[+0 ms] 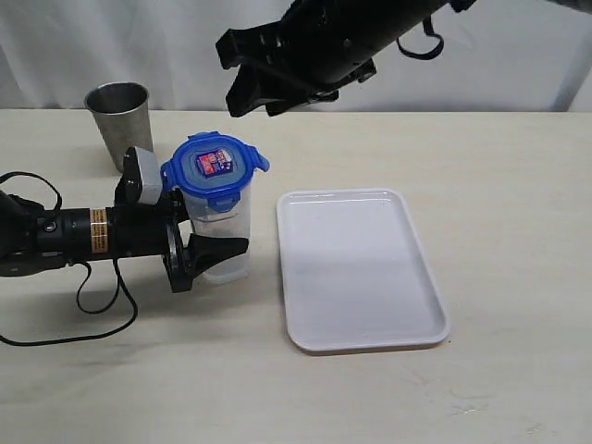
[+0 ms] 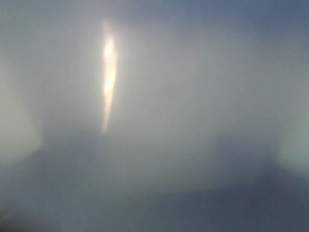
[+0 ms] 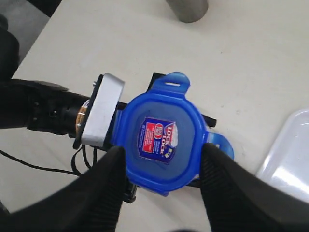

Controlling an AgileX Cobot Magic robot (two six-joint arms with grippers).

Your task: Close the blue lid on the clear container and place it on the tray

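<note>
Surface: pale beige tabletop [image 1: 518, 185] against a white curtain [image 1: 518, 55].

1. Left arm: lies low along the table at the left edge, partly cut off by the frame, with a black cable looped beneath it.
2. Steel cup [image 1: 120, 120]: upright at the back left, just behind the left arm. Only its dark inner wall shows, so its contents cannot be made out.
3. Left gripper [image 1: 211, 236]: clamped sideways on the clear container [image 1: 231, 222]. 1 black finger crosses the near side and the other is hidden behind the container. The left wrist view is a grey-blue blur with 1 bright streak, and nothing in it can be identified.
4. Clear container: upright on the table, just left of the tray and apart from it. Its contents cannot be made out through the wall.
5. Blue lid [image 1: 215, 166]: sits on the container's mouth with its red-blue sticker facing up. 2 flaps jut outward; the other flaps are hard to see.
6. Right gripper [image 1: 248, 76]: released, hanging in the air above the lid, well clear of it. In the right wrist view its 2 black fingers [image 3: 104, 193] are spread either side of the lid.
7. Tray [image 1: 370, 344]: flat on the table right of centre, showing only its white floor.
</note>
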